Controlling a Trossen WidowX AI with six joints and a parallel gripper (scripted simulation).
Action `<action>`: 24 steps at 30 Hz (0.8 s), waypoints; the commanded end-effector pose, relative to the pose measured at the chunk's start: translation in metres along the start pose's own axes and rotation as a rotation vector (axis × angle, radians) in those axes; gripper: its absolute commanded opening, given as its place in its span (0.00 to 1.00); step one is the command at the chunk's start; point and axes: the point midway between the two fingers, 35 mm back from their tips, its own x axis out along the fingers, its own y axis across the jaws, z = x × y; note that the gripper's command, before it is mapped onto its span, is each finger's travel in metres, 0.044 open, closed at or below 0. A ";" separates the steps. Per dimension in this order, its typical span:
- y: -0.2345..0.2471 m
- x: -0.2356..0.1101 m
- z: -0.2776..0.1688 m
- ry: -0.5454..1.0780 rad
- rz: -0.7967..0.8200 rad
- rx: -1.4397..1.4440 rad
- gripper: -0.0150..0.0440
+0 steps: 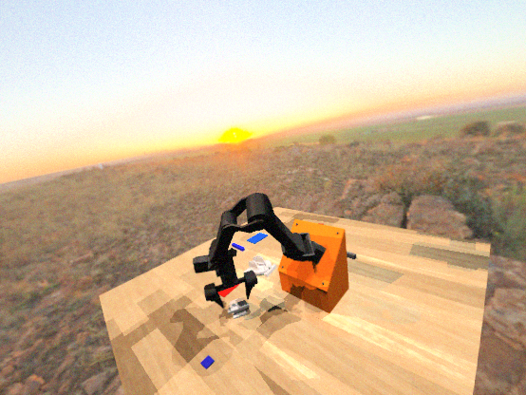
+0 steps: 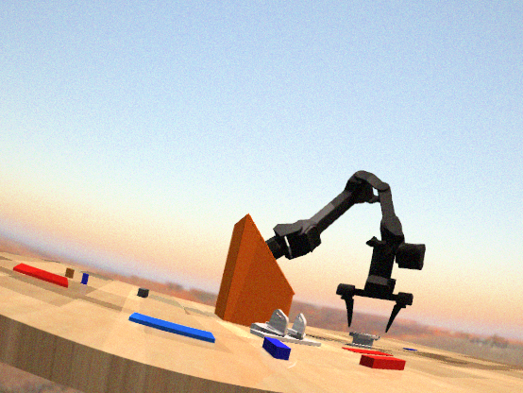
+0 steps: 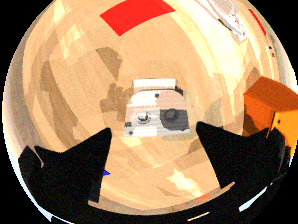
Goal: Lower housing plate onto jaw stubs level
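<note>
A small grey-white assembly (image 1: 238,309) (image 2: 363,337) (image 3: 157,106) stands on the table, with a flat plate-like top above a narrower body. The wrist view shows two round features on it, one in shadow. The top looks like the housing plate; I cannot tell whether it sits level and closed on the stubs, and the jaws and pins are not clear. My gripper (image 1: 235,302) (image 2: 368,329) (image 3: 154,129) is open and empty just above the assembly, fingertips pointing down on either side of it. A separate white piece (image 1: 261,267) (image 2: 278,328) (image 3: 225,15) with two upright lugs lies nearer the orange block.
The orange wedge block (image 1: 315,256) (image 2: 255,283) stands at the arm's base. A flat red piece (image 2: 365,351) (image 3: 137,12) and a red block (image 2: 382,363) lie near the assembly. A blue block (image 2: 276,349), a blue strip (image 1: 257,238) (image 2: 172,327) and a blue tile (image 1: 207,362) lie farther out.
</note>
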 end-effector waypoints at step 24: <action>-0.004 0.031 0.000 0.001 -0.008 0.009 1.00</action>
